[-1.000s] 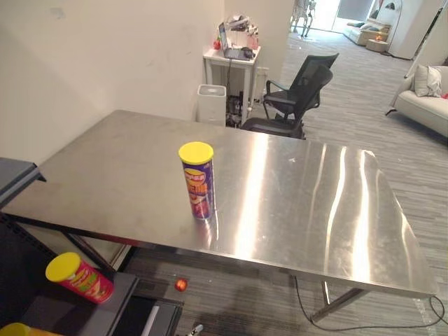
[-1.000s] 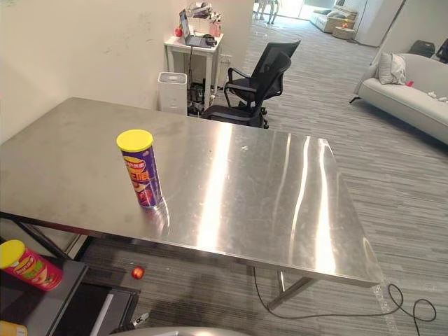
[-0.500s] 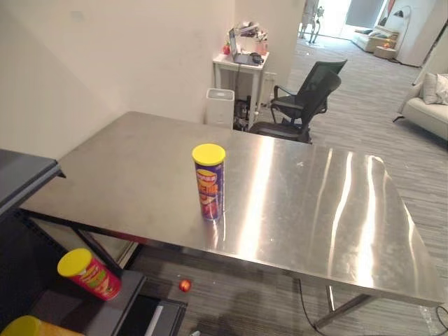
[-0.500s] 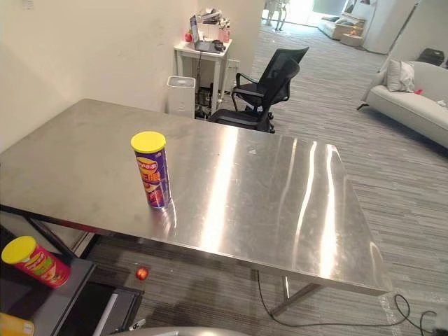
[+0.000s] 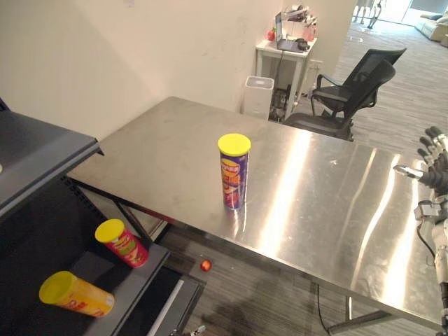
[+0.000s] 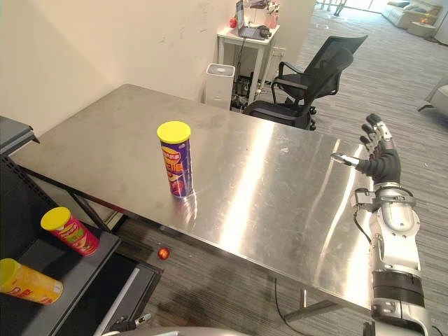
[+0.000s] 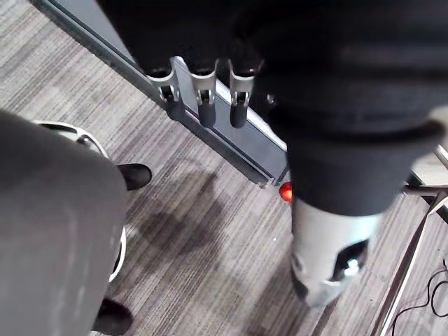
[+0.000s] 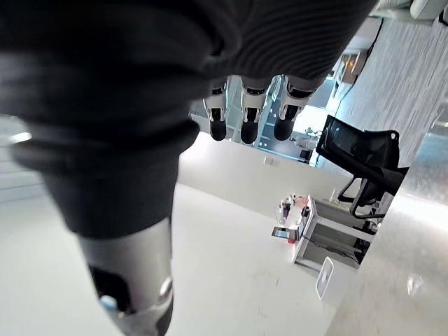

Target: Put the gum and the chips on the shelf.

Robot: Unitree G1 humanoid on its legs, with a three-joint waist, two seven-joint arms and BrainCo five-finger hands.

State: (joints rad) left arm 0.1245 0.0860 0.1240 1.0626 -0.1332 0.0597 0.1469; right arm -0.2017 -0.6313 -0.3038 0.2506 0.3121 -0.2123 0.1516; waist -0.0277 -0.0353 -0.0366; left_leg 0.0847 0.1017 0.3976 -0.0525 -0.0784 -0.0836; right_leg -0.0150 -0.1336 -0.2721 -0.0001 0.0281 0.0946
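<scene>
The left hand [image 7: 207, 103] hangs low above the grey floor [image 7: 210, 231], its fingers straight and holding nothing. On the lower board of the dark shelf [image 5: 94, 269], a yellow can [image 5: 75, 294] and a red can [image 5: 122, 242] stand upright. A small red ball [image 5: 205, 265] lies on the floor under the steel table [image 5: 315, 203]. The purple chips can [image 5: 234, 171] stands upright on this table. The right hand [image 6: 381, 157] is raised over the table's right edge, fingers spread apart and empty. Behind the table stands a black chair [image 5: 353, 91].

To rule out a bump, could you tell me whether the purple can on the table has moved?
No. The purple can keeps its spot by the table edge; the camera shifted.
</scene>
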